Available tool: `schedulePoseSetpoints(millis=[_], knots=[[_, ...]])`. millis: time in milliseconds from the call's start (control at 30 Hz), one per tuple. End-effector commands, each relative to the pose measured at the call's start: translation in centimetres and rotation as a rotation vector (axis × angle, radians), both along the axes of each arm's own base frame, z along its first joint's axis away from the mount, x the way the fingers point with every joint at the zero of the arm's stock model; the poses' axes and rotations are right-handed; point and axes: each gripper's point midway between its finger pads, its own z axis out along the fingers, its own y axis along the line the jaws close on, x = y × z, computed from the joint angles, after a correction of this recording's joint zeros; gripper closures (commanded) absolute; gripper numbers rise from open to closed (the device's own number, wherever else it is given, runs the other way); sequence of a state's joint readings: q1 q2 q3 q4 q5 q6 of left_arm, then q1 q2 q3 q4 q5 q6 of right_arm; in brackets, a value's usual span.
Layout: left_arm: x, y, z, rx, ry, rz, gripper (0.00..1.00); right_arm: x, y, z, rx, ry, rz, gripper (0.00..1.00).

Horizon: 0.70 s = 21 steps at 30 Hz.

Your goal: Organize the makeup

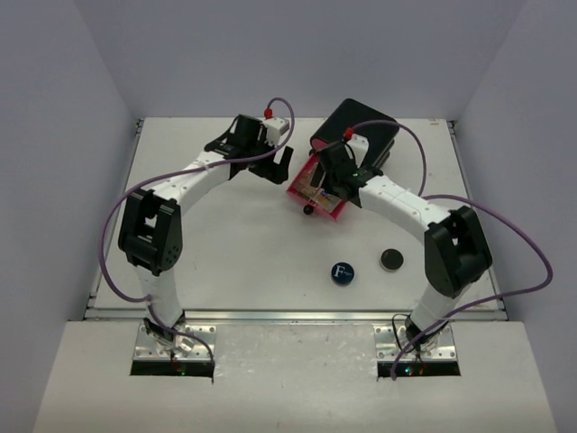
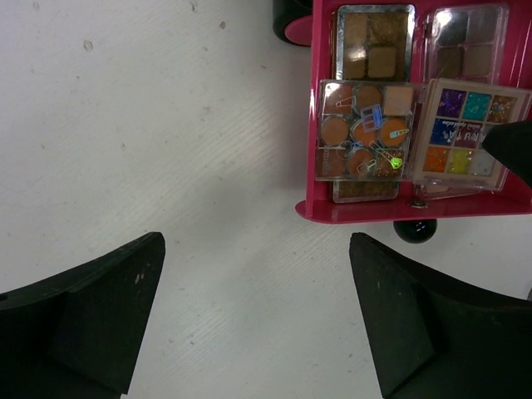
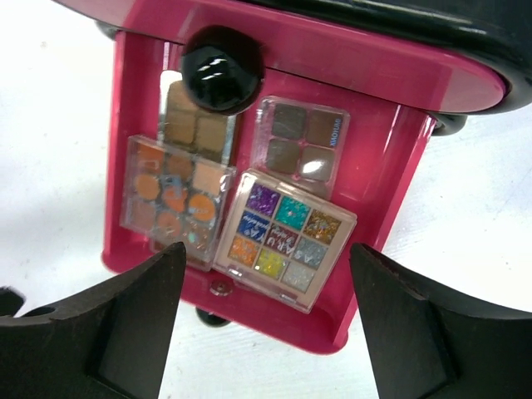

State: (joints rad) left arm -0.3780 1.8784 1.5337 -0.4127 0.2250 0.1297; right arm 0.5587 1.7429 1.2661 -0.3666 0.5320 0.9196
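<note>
White tabletop (image 1: 234, 262) is enclosed by pale walls. A pink drawer (image 3: 391, 158) is drawn out of the black box (image 1: 361, 122). Laid inside it are a multicoloured palette (image 3: 284, 237), an orange palette (image 3: 174, 199) and two brown palettes (image 3: 301, 145). The right gripper (image 3: 268, 283) is spread above them, grasping nothing. The left gripper (image 2: 256, 283) is likewise released over bare table beside the drawer. A blue compact (image 1: 342, 271) and a black compact (image 1: 390, 260) are seen nearer the arm bases.

Glossy plastic glitter palette (image 3: 283, 241), glossy drawer (image 3: 389, 195)
</note>
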Motion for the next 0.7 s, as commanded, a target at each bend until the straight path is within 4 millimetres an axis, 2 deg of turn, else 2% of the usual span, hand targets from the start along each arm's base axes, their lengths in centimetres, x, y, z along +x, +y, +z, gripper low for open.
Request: schedulePoseSetpoints(millis=[0,33,167,200,267,367,433,500,567,667], knots=[[-0.3,-0.5,5.9,-0.058,-0.114,-0.03,0.16,0.0,1.4,6.4,0.064,-0.136,0.134,0.21],[-0.8,-0.4,6.4,-0.059,-0.12,-0.033,0.2,-0.3,1.6,7.2,0.065,-0.149,0.165,0.21],[-3.2,-0.3,7.4,-0.063,-0.135,-0.06,0.37,-0.9,1.1,12.8,0.063,-0.236,0.256,0.21],[-4.2,-0.7,6.6,-0.048,-0.122,-0.076,0.39,-0.8,0.5,13.8,0.032,-0.237,0.267,0.21],[-5.6,-1.3,5.5,-0.01,-0.113,-0.093,0.42,0.1,-0.1,17.5,-0.002,-0.291,0.267,0.21],[-8.5,-3.6,3.5,0.022,-0.084,-0.167,0.38,2.0,-2.0,20.0,-0.009,-0.312,0.23,0.17],[-9.7,-4.8,1.8,0.046,-0.071,-0.196,0.31,3.8,-4.8,20.9,0.039,-0.32,0.168,0.18],[-10.6,-5.5,-0.2,0.079,-0.061,-0.204,0.3,5.8,-7.4,21.5,0.07,-0.332,0.11,0.18],[-11.5,-5.9,-2.0,0.106,-0.042,-0.205,0.3,8.1,-8.8,21.4,0.072,-0.34,0.086,0.18],[-11.8,-7.0,-3.5,0.123,-0.044,-0.215,0.29,11.1,-9.1,21.7,0.015,-0.408,0.129,0.19]])
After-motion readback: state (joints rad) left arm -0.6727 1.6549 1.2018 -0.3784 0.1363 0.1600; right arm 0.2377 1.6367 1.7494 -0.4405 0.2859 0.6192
